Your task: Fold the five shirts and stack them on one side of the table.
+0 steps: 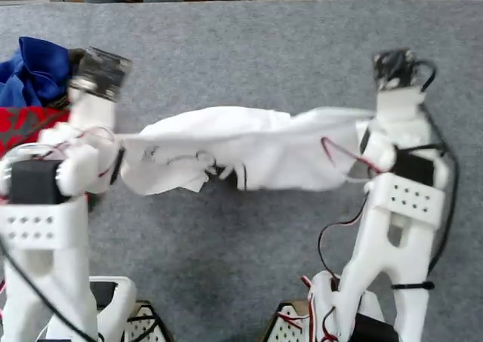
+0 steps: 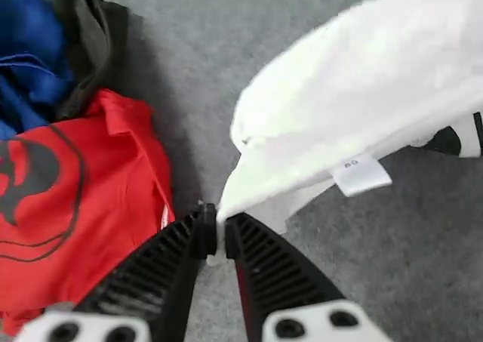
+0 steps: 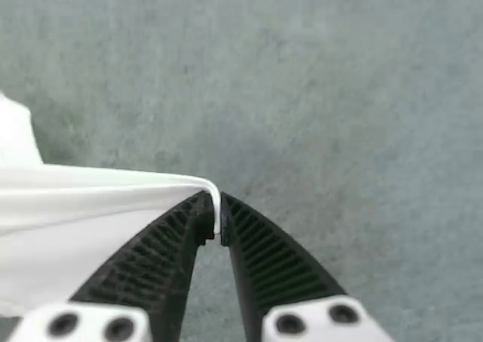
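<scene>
Left pincer [image 2: 218,226], right pincer [image 3: 216,215] each clamped on white shirt [image 1: 249,149] edge; shirt stretched between.

Shirt [image 1: 241,149] spanning between left pincer [image 2: 213,232] and right pincer [image 3: 215,221], heaped shirts [image 1: 30,93] on table [image 1: 264,47], far left

Two white arms stand side by side at the near edge, well apart. The left arm [image 1: 47,221] leans forward with its wrist turned inward. The left gripper [image 2: 217,224] has its black ribbed jaws pinched together on one corner of the shirt [image 1: 241,149]. The right arm [image 1: 394,229] leans forward too, with red and black wires looping along it. The right gripper [image 3: 217,215] has its jaws clamped on the shirt's far edge.
</scene>
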Robot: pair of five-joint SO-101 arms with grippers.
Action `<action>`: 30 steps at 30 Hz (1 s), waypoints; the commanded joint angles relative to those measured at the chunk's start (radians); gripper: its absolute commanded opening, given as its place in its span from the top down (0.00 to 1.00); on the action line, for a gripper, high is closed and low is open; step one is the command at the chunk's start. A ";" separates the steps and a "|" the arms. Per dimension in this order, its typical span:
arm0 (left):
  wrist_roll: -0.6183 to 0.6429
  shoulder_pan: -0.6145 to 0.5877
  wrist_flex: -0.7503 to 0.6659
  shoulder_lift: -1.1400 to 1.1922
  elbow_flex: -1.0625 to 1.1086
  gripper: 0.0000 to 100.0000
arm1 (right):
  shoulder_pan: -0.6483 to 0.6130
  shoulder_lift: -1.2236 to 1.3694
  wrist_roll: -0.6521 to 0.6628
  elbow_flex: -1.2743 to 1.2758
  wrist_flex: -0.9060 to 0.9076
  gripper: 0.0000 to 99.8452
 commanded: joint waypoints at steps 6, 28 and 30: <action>0.222 -0.073 0.180 0.203 -0.611 0.97 | 0.008 -0.022 0.003 -0.680 0.430 0.99; 0.227 -0.438 0.173 0.072 -1.244 0.97 | 0.241 -0.021 0.003 -1.515 0.196 0.99; 0.226 -0.438 0.173 0.048 -1.250 0.97 | 0.270 -0.022 0.003 -1.537 0.118 0.99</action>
